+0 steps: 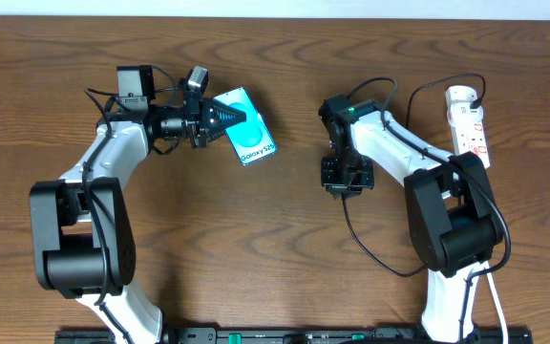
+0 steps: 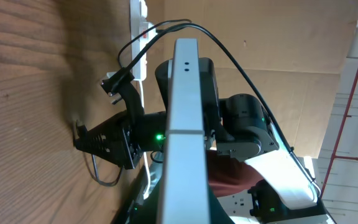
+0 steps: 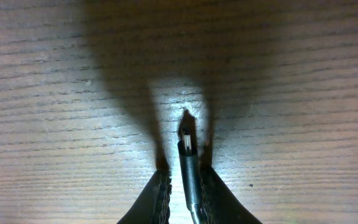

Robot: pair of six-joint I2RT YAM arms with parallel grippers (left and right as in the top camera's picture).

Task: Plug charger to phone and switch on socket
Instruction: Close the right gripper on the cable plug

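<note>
The phone (image 1: 251, 139), with a light-blue swirl screen and "Galaxy S25" text, is held in my left gripper (image 1: 229, 118), which is shut on its near end. In the left wrist view the phone shows edge-on as a pale slab (image 2: 185, 124). My right gripper (image 1: 343, 178) points down at the table to the right of the phone. It is closing on the charger connector (image 3: 186, 155), whose metal tip sticks out just above the wood. The charger's thin black cable (image 1: 370, 250) loops toward the front. The white socket (image 1: 472, 119) lies at the far right.
The socket's thick white cord (image 1: 497, 306) runs down the right side past the right arm's base. The right arm (image 2: 241, 124) and the socket (image 2: 140, 31) show beyond the phone in the left wrist view. Bare wooden table (image 1: 285, 248) lies between the arms.
</note>
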